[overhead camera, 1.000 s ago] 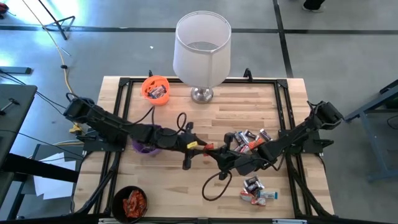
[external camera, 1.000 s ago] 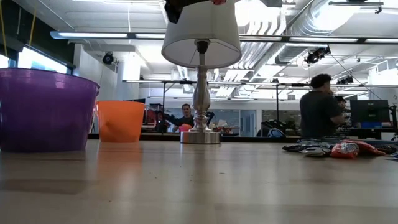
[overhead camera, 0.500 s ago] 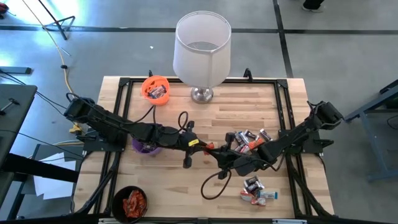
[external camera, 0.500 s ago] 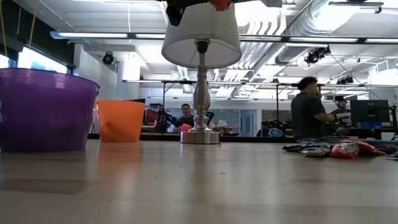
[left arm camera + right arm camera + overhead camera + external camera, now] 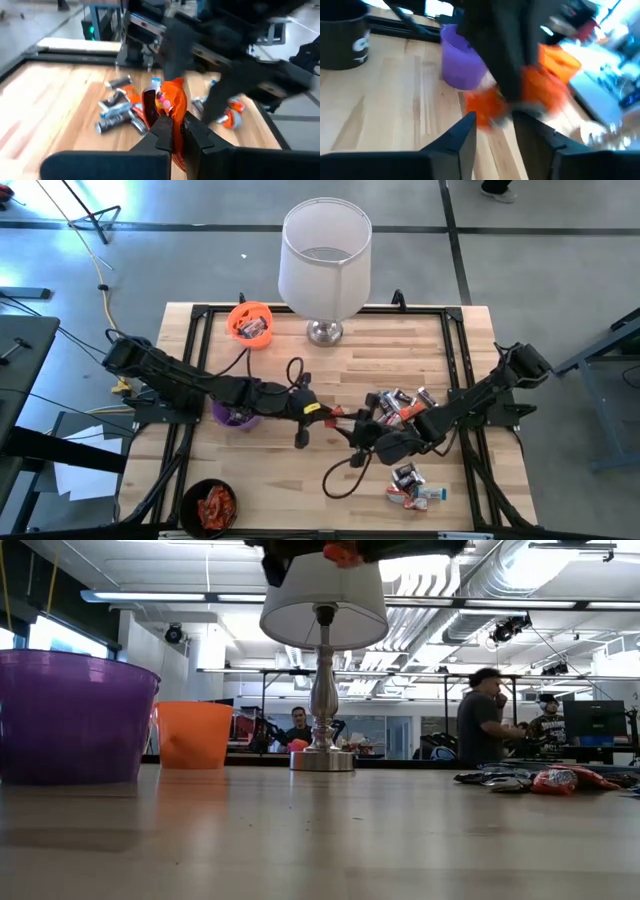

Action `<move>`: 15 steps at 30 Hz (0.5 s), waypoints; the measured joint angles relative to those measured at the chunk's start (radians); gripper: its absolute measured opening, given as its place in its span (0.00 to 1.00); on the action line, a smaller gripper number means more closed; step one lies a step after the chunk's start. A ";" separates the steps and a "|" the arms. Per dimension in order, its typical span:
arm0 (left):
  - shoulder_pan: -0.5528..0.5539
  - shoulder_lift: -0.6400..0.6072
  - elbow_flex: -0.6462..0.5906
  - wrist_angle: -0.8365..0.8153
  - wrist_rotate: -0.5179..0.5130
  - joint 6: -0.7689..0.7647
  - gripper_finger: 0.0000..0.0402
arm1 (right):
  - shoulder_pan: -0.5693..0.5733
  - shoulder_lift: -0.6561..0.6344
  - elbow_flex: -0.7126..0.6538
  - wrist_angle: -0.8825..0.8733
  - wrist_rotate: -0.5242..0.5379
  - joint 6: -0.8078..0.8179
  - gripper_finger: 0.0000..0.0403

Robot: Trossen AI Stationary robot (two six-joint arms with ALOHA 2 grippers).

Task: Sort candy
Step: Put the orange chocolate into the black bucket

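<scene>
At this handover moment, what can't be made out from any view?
- Purple cup: high view, contents hidden under the left arm.
- Orange candy, pinched by the left gripper: wrapper print blurred.
- Right gripper: right wrist view, motion blur hides any contact with the candy.

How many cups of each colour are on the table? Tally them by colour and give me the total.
Orange cup: 1
Purple cup: 1
Black cup: 1
Total: 3
</scene>
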State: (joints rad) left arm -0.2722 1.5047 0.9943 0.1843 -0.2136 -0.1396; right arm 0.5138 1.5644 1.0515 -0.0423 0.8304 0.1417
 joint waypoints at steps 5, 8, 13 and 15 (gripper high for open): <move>-0.018 -0.051 0.000 -0.104 -0.023 -0.048 0.00 | 0.010 -0.015 0.000 -0.206 0.071 0.341 0.35; -0.029 -0.079 0.000 -0.167 -0.085 -0.061 0.00 | 0.016 -0.021 0.000 -0.284 0.057 0.454 0.35; -0.069 -0.183 0.000 -0.419 -0.055 -0.210 0.00 | -0.003 -0.037 0.003 -0.305 0.023 0.409 0.35; -0.097 -0.243 0.000 -0.557 -0.029 -0.358 0.00 | -0.016 -0.042 0.019 -0.312 -0.026 0.398 0.35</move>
State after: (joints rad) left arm -0.3692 1.2619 0.9943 -0.3727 -0.2428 -0.4972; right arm 0.4975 1.5224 1.0704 -0.3546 0.8048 0.5400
